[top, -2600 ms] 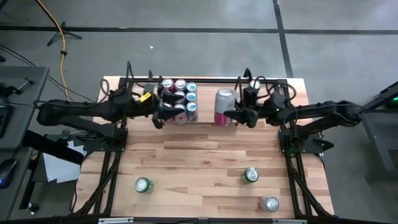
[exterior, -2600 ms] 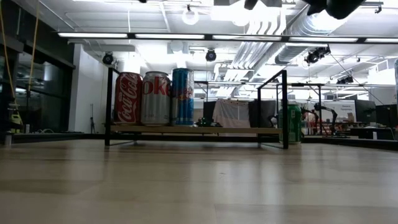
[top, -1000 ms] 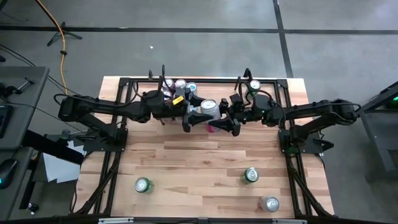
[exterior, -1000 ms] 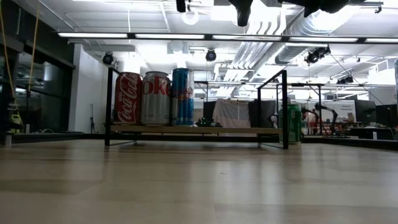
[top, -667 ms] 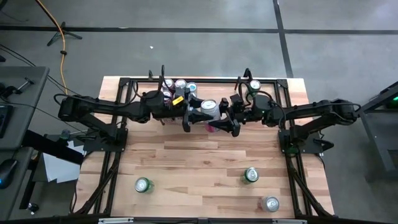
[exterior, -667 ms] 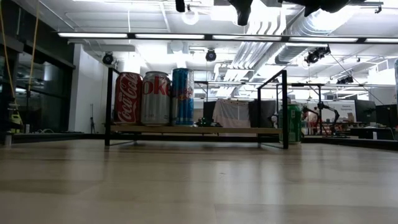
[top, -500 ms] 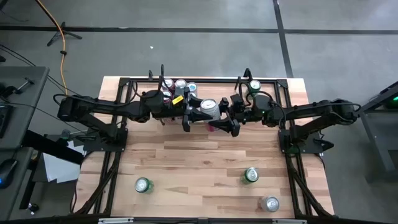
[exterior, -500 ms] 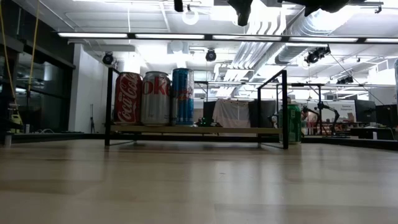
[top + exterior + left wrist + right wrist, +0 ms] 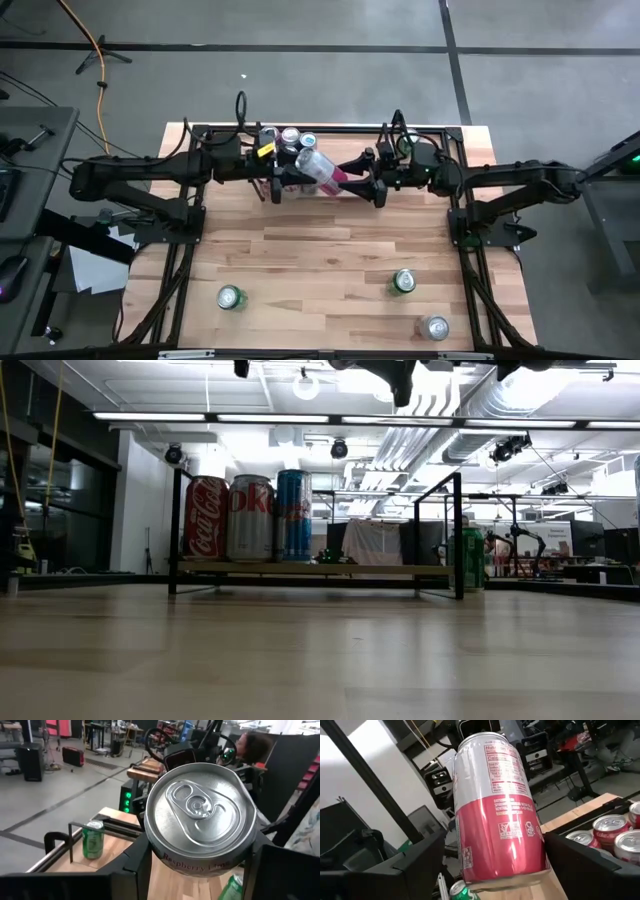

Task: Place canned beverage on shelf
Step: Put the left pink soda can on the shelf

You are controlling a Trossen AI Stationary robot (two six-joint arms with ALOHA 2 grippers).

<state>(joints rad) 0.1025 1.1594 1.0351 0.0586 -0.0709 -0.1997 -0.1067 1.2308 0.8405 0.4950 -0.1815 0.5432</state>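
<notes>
Handover in hand: upper centre of the high view, left gripper (image 9: 279, 186) jaws are closing round the can (image 9: 318, 169); right gripper (image 9: 368, 185) jaws are standing wide. Next, presumably carrying it to the shelf (image 9: 345, 131).

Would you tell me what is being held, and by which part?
The left gripper clamps the can near its top; the right gripper brackets its pink base, grip unclear.

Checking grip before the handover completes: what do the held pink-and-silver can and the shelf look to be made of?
The pink-and-silver can looks like thin aluminium: bare brushed silver lid with pull tab, glossy printed wall. It sits tilted between the left tool and the right tool. The black rod-framed shelf appears to be thin matte painted metal rods, its light base apparently wood.
</notes>
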